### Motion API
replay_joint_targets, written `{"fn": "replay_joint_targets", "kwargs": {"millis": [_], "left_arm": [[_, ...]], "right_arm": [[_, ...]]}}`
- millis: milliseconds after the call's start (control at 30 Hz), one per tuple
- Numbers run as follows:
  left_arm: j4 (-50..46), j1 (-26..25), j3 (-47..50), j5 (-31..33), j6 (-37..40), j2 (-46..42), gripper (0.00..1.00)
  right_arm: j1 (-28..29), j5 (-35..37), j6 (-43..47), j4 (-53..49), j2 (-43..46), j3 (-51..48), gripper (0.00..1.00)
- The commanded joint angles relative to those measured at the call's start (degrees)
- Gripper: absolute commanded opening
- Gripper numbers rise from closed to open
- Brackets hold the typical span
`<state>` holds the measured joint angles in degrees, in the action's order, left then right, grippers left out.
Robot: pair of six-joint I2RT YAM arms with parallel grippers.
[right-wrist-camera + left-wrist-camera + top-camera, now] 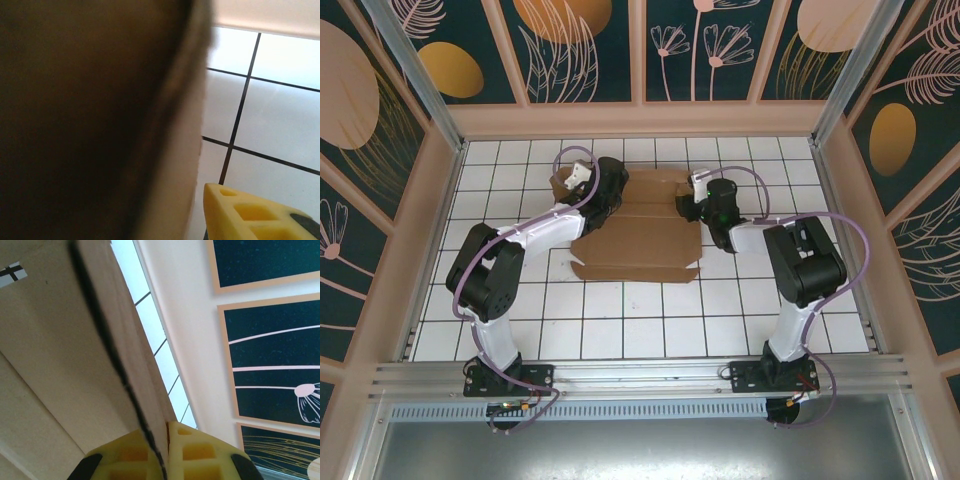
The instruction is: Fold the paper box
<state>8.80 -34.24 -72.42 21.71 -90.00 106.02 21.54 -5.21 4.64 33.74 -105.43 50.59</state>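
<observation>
white gridded table (620, 320). the paper box (640, 240) lies upper centre of the top view, a mostly flat sheet, far part creased. we judge most folding is left. left gripper (166, 432) pinches its left edge. right gripper (692, 195) sits at its right edge; we cannot tell its grip.

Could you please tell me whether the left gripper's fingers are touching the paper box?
Touching: the left wrist view shows the paper box edge pinched between both yellow fingers, no gap visible.
</observation>
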Motion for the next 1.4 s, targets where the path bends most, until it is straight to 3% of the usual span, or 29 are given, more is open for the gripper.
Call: {"fn": "replay_joint_targets", "kwargs": {"millis": [0, 300, 433, 633, 867, 1033, 1200, 1300, 1367], "left_arm": [[-11.58, -1.13, 1.6, 1.57, 5.18, 1.08, 0.0], [-11.87, -1.59, 1.93, 2.12, 4.3, 1.3, 0.0], [-11.43, -1.83, 1.95, 1.69, 3.8, 1.48, 0.0], [-10.91, -2.35, 1.47, 0.47, 2.79, 2.11, 0.0], [-10.91, -2.68, 0.77, -0.1, 2.45, 2.47, 0.0], [-10.69, -2.64, 1.38, -0.38, 2.24, 2.29, 0.0], [-8.5, -2.38, 4.56, -1.35, 1.57, 1.65, 0.01], [-6.32, -1.61, 6.56, -3.76, 0.6, 1.35, 0.15], [-4.2, -0.69, 8.55, -4.8, -0.51, 0.5, 0.26]], "right_arm": [[1.26, 7.0, 1.93, -1.93, -1.28, 2.65, 0.42], [2.28, 11.91, 0.85, -4.29, -2.45, 3.81, 0.3], [3.0, 13.97, -0.22, -6.44, -2.97, 4.57, 0.17], [5.12, 24.87, -7.71, -16.08, -5.56, 11.43, 0.0], [9.3, 40.8, -12.69, -26.92, -10.89, 19.46, 0.0], [8.16, 36.43, -15.52, -27.77, -11.04, 19.0, 0.0], [6.68, 30.55, -12.2, -23.18, -9.78, 15.68, 0.0], [6.59, 26.58, -8.75, -18.31, -7.91, 12.48, 0.01], [6.5, 24.21, -7.5, -16.14, -6.55, 10.96, 0.13]]}}
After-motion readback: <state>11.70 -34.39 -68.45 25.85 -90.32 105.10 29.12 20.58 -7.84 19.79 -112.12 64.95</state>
